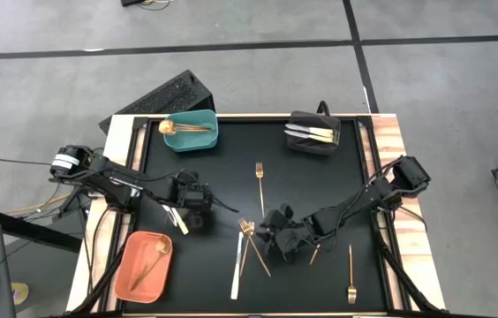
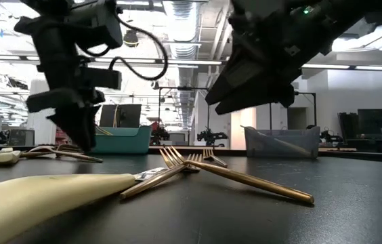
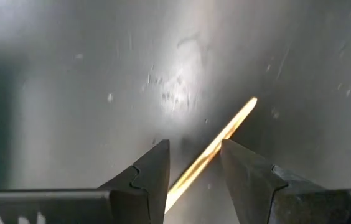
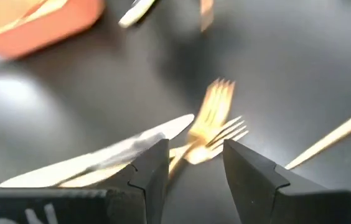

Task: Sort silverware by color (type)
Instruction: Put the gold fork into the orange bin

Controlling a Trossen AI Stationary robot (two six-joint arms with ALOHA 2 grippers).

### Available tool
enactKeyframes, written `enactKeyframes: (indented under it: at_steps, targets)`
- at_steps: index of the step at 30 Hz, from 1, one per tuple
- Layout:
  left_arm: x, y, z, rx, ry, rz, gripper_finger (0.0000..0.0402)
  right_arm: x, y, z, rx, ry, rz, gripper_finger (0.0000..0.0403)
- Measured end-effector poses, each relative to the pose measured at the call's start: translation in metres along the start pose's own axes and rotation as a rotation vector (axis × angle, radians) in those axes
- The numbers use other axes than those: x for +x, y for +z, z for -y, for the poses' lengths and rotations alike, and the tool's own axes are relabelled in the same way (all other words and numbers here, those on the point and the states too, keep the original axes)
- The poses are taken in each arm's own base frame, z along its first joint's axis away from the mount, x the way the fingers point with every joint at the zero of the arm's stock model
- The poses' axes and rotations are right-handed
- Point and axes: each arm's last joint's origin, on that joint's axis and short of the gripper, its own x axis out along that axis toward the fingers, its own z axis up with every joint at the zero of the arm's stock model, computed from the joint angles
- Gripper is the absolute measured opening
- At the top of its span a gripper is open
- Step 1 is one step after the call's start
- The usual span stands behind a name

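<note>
My left gripper [image 1: 194, 212] [image 3: 194, 146] points down at the table's left middle, open. Its fingers stand on either side of a slim cream-gold handle [image 3: 231, 124] [image 1: 178, 221] that lies flat on the black mat. My right gripper [image 1: 277, 237] [image 4: 194, 146] hovers open, right of centre. It is just above two crossed copper forks [image 1: 249, 237] [image 4: 216, 109] and a white-handled knife [image 1: 237, 263] [image 4: 157, 134], all lying flat. Gold forks lie at the centre [image 1: 260, 181] and near the right front [image 1: 351, 278].
A teal bin [image 1: 205, 141] at far left holds gold pieces. A black bin [image 1: 295, 146] at far right holds silver-white knives. An orange bin [image 1: 130, 278] at the near left holds a copper spoon. Another slim piece [image 1: 315, 254] lies under the right arm. The wooden table edge [image 1: 408, 256] frames the mat.
</note>
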Motion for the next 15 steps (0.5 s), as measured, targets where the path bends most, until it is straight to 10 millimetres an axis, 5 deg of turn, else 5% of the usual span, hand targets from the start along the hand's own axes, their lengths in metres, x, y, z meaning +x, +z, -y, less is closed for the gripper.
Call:
enactKeyframes:
  at_steps: [15]
  targets:
    - [-0.015,0.019,0.003,-0.114,-0.06,0.051,0.0132,0.025,-0.005,-0.009,0.098,0.07,-0.161,0.0177]
